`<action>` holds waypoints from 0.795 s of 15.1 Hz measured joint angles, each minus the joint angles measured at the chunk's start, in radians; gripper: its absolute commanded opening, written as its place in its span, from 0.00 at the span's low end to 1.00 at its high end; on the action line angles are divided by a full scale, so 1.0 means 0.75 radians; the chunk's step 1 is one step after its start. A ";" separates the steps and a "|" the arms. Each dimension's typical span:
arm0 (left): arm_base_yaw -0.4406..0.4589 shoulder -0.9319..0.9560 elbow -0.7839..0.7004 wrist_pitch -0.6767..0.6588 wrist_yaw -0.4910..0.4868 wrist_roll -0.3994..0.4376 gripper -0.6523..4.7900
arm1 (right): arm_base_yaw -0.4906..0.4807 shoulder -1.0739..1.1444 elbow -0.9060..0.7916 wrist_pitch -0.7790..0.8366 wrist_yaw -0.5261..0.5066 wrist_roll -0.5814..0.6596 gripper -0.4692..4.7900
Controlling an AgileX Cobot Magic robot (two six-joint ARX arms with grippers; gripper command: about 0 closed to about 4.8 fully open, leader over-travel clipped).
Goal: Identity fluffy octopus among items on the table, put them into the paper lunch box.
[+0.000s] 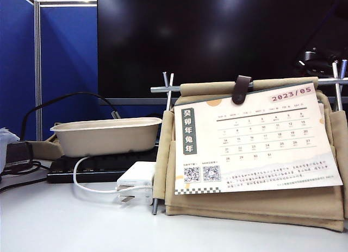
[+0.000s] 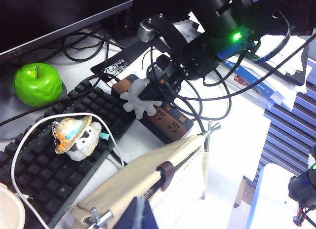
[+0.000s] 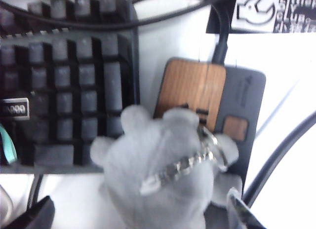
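Observation:
The fluffy octopus is a light-grey plush with stubby arms and a metal bead chain. It lies half on a wood-faced power strip, beside a black keyboard. My right gripper is open, one dark finger on each side of the octopus and a gap showing at one side. The left wrist view shows the same octopus just under the right gripper. The paper lunch box sits on the keyboard at the left. My left gripper hovers over the fabric organiser, its dark fingers pressed together.
A tan fabric organiser with a calendar fills the right front. A white power adapter and its cable lie before the keyboard. A green apple and a hat-wearing plush rest near the keys. Cables cross behind the power strip.

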 measured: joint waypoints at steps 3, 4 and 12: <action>0.000 0.001 0.000 0.000 -0.001 0.000 0.12 | 0.000 0.001 0.001 0.085 0.006 -0.001 0.99; 0.000 0.001 0.000 0.000 -0.001 0.000 0.12 | 0.000 0.001 0.000 0.106 0.007 -0.001 0.99; 0.001 0.001 0.000 0.000 -0.001 0.000 0.12 | 0.001 0.151 0.001 0.151 0.064 0.000 0.99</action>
